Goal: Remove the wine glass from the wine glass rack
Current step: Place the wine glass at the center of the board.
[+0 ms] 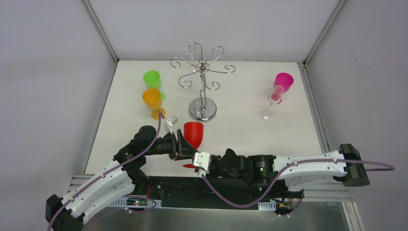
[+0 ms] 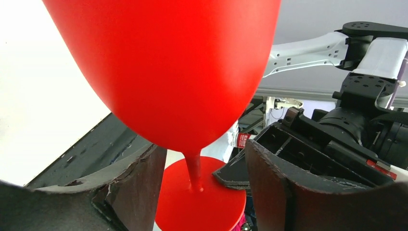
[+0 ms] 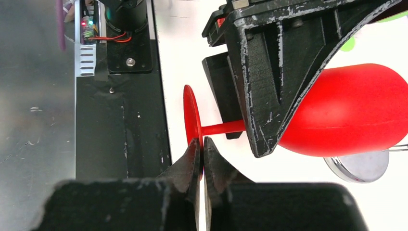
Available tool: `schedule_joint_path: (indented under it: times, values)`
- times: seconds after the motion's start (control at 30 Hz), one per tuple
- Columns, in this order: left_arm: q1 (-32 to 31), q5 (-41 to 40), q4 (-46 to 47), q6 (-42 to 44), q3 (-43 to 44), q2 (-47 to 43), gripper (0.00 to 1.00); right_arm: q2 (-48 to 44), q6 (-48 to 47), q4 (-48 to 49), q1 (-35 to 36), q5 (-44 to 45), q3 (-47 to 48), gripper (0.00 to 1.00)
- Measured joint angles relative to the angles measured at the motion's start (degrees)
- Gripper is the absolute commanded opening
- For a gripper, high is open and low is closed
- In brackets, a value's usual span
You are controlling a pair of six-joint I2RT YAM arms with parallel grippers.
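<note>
Glass: red wine glass (image 1: 194,134) off the wine glass rack (image 1: 202,109), well in front of it.
Axis: foot nearward, bowl toward the rack (tilted).
Right gripper (image 3: 202,154): pinching the foot's rim.
Left gripper (image 2: 204,147): spread astride the bowl's bottom.

The red wine glass (image 1: 194,134) is tilted well over, apart from the chrome wine glass rack (image 1: 202,110), just in front of it.

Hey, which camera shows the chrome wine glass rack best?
Top external: the wine glass rack shows whole, base to scroll arms. Right wrist catches only an edge of its mirrored base; left wrist shows none of it.
</note>
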Motion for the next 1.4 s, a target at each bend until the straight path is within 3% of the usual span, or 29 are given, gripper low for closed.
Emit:
schedule_joint_path:
  times: [0.37,0.8,0.93,1.17,1.4]
  values:
    - [0.0,-0.02,1.33,-0.66,-0.39,-0.48,0.41,1.31,-0.85,2.47,0.13,3.61,0.24,0.0]
    - [0.0,-0.9,1.66,-0.87,-1.25,-0.55,0.01,1.84,-0.79,2.86,0.13,5.55,0.52,0.0]
    - [0.0,-0.9,1.88,-0.76,-1.25,-0.55,0.0,1.84,-0.63,2.89,0.13,5.64,0.52,0.0]
    - [0.0,-0.9,1.88,-0.55,-1.25,-0.55,0.0,1.7,0.68,2.89,0.13,5.81,0.61,0.35]
    - [0.0,-0.72,1.86,0.7,-1.25,-0.55,0.0,-0.98,2.95,1.25,0.17,7.04,1.09,0.47]
